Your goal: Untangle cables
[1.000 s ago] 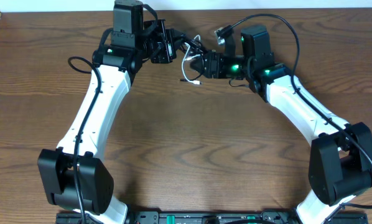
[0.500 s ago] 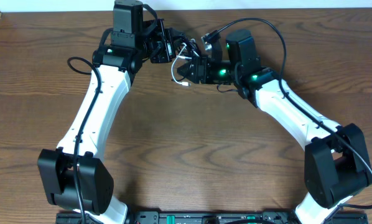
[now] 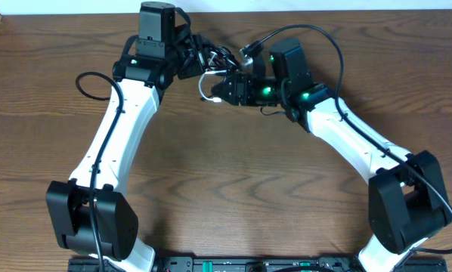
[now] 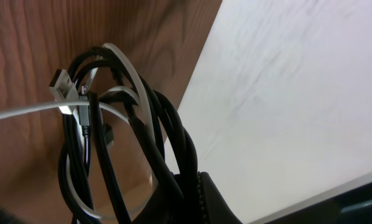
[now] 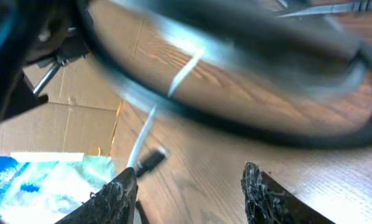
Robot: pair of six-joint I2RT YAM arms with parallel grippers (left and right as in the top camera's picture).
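The black cable [image 3: 219, 54] and white cable [image 3: 205, 85] hang in tangled loops at the table's far edge. My left gripper [image 3: 198, 60] is shut on the bundle. In the left wrist view the black loops [image 4: 173, 143] and white cord [image 4: 133, 81] rise from its jaws [image 4: 195, 202], with a white plug [image 4: 61, 93] at the upper left. My right gripper [image 3: 220, 89] is right next to the bundle. In the right wrist view its fingers [image 5: 189, 193] are open and empty, with blurred black cable [image 5: 236, 130] and white cable [image 5: 142, 140] just above them.
The wooden table [image 3: 233, 174] spreads in front of both arms. A white wall [image 3: 324, 6] runs along its far edge and fills the right of the left wrist view [image 4: 285, 93]. A thick black arm wire [image 3: 86, 77] loops at the left. Cardboard [image 5: 68, 87] lies beyond the table.
My right arm has swung left, bringing its gripper up against the cable bundle. The white loop has shifted left with it. My left gripper has turned and shifted slightly left, still holding.
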